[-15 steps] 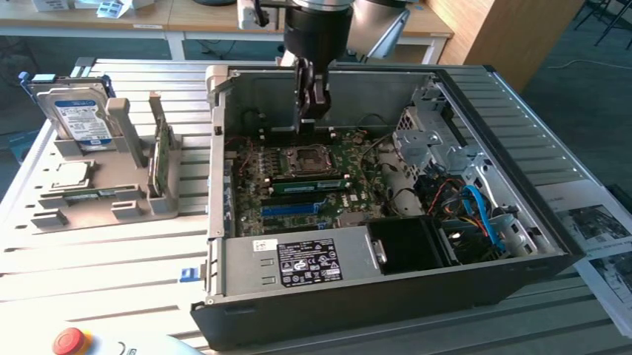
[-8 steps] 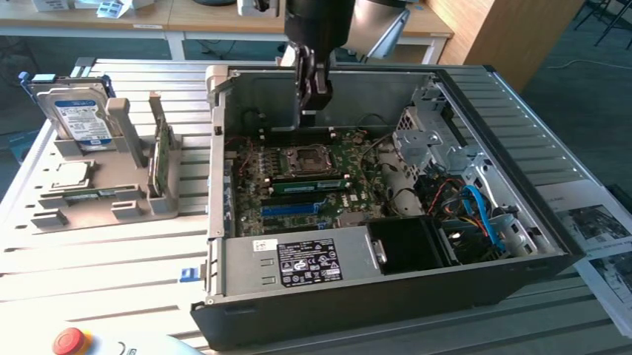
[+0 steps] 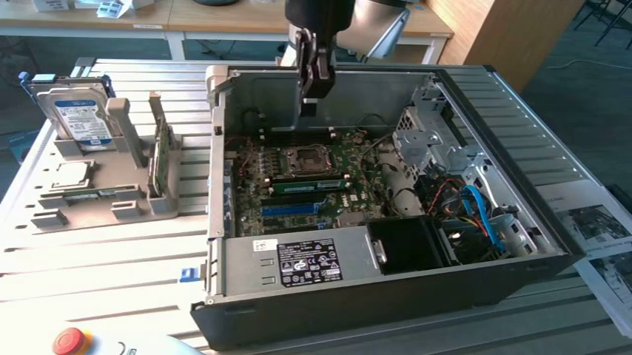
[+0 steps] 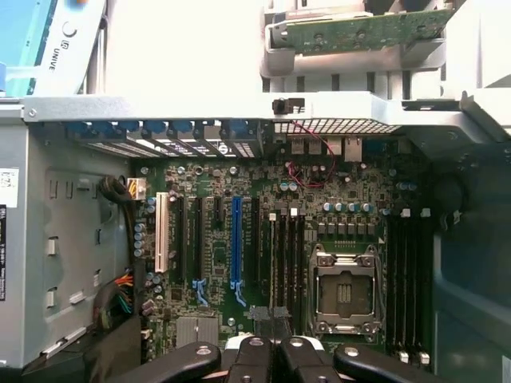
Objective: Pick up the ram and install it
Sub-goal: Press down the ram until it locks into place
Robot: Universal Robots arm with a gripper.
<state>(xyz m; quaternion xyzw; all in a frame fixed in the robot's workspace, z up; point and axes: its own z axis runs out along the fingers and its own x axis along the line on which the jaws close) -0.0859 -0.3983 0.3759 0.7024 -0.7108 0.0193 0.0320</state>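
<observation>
The ram (image 3: 159,159) is a narrow green stick standing on edge in the grey holder (image 3: 109,211), at the exterior view's left, outside the computer case. The wrist view shows another green board in the holder's cradle, beyond the case wall. My gripper (image 3: 314,96) hangs over the back of the open case, above the motherboard (image 3: 296,188) and well apart from the ram. In the wrist view the gripper (image 4: 273,355) is shut with nothing between its fingers, over the black memory slots (image 4: 286,255) beside the empty processor socket (image 4: 343,291).
A silver hard drive (image 3: 84,118) and a square processor chip (image 3: 69,174) also sit on the holder. A green strip (image 3: 311,185) lies in a slot by the socket. The case holds a power supply (image 3: 296,259), drive cage (image 3: 434,140) and cables. A red button (image 3: 71,340) sits near the front.
</observation>
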